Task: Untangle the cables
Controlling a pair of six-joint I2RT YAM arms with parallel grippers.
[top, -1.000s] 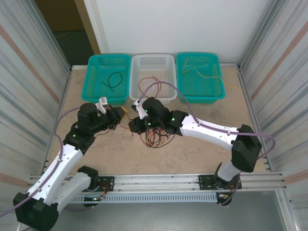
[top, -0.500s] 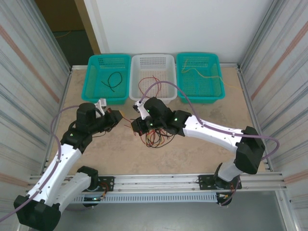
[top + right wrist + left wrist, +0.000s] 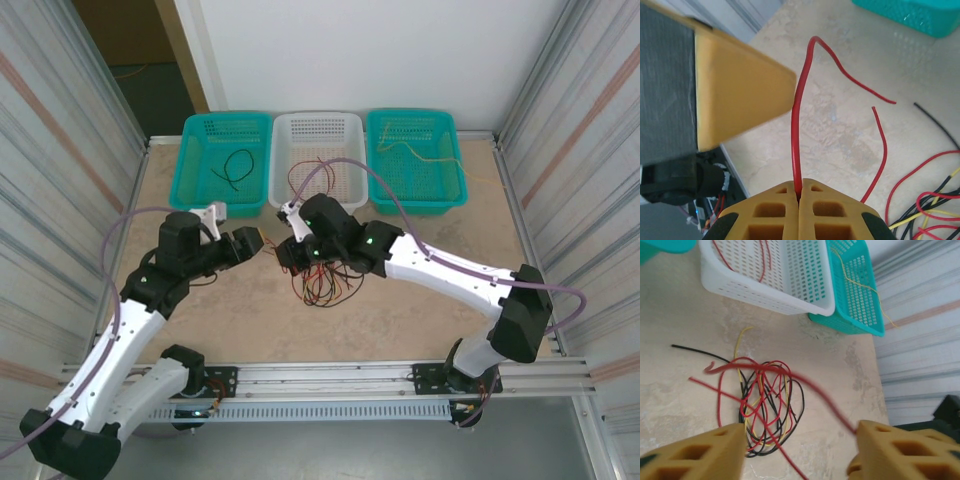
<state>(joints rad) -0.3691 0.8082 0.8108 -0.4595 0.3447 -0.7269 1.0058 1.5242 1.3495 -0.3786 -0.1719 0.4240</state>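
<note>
A tangle of red, black and yellow cables (image 3: 320, 287) lies on the table in front of the baskets; the left wrist view has the same tangle (image 3: 765, 402) below my fingers. My right gripper (image 3: 799, 186) is shut on one red cable (image 3: 799, 125), which rises from the jaws, bends over and trails away to the right. My left gripper (image 3: 800, 434) is open, and a blurred stretch of that red cable (image 3: 825, 400) crosses the gap and touches its right finger (image 3: 900, 450). In the top view the left gripper (image 3: 258, 242) and right gripper (image 3: 285, 256) sit close together, left of the tangle.
Three baskets line the back: a teal basket (image 3: 205, 185) with a black wire (image 3: 237, 165), a white basket (image 3: 345, 195) with red wires (image 3: 308, 175), and a teal basket (image 3: 445, 195) with a yellow wire (image 3: 415, 152). Corrugated walls stand on both sides.
My left gripper has opened but hardly moved. The right gripper has shifted slightly back, still holding the red cable, and the tangle has barely moved.
</note>
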